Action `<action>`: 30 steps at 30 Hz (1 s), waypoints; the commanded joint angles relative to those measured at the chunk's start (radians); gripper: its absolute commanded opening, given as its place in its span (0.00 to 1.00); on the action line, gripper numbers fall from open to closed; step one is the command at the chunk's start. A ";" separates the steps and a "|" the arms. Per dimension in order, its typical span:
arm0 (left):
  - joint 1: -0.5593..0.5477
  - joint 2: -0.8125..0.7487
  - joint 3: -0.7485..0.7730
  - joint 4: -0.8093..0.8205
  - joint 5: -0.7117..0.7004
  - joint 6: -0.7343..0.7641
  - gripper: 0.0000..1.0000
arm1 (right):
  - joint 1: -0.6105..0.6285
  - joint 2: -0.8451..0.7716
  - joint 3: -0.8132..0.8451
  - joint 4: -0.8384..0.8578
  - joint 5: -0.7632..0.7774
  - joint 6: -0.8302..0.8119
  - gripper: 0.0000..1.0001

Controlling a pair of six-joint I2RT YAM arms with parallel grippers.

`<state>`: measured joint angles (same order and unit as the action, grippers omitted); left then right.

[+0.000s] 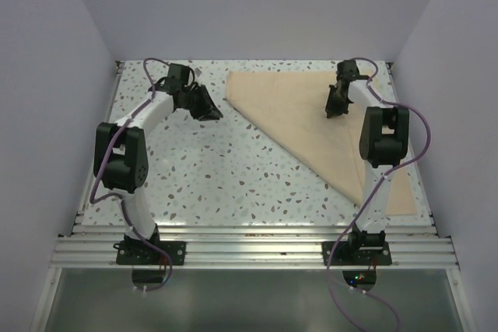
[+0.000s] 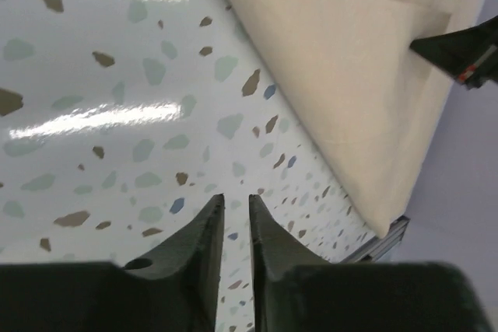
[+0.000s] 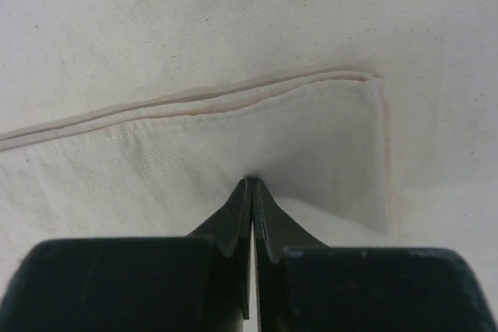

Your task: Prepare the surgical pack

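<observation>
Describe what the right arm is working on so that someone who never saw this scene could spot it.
On the speckled table, look to the right half, ahead of the right arm's base. There lies the tan cloth sheet, folded into a large triangle, with the right gripper down on its far part. It is the one plain, unpatterned surface against the flecked tabletop.

The table (image 1: 233, 176) top is white with lots of little brown, grey and blue spots. It is shiny, and in the left wrist view bright streaks of light (image 2: 101, 118) lie across it. Three plain, pale walls stand around it: a back wall (image 1: 257, 5), a left wall (image 1: 39, 114) and a right wall (image 1: 471, 99). They look a little purple. Silver metal rails (image 1: 257, 248) run along the near edge of the table. Below the rails lies a flat grey sheet (image 1: 249, 301) with a dull shine. The light is soft and even.
</observation>
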<state>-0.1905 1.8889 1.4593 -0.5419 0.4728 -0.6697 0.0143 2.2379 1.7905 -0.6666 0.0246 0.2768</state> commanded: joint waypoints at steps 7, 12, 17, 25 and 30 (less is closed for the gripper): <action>-0.029 0.180 0.085 0.580 0.277 -0.255 0.00 | 0.001 -0.150 -0.126 0.070 -0.298 0.194 0.00; -0.076 0.291 0.217 0.563 0.283 -0.226 0.00 | -0.008 -0.259 -0.175 -0.108 -0.233 0.159 0.00; -0.079 0.394 0.352 0.410 0.221 -0.131 0.00 | -0.008 -0.402 -0.232 -0.299 -0.204 0.090 0.00; -0.109 0.473 0.348 0.408 0.199 -0.110 0.00 | -0.008 -0.523 -0.419 -0.427 -0.230 0.027 0.00; -0.116 0.501 0.352 0.373 0.167 -0.103 0.00 | -0.008 -0.557 -0.532 -0.367 -0.224 -0.007 0.00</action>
<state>-0.2981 2.3775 1.7874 -0.1436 0.6640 -0.8089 0.0101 1.7233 1.2907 -1.0203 -0.1944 0.3172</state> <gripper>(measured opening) 0.005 0.008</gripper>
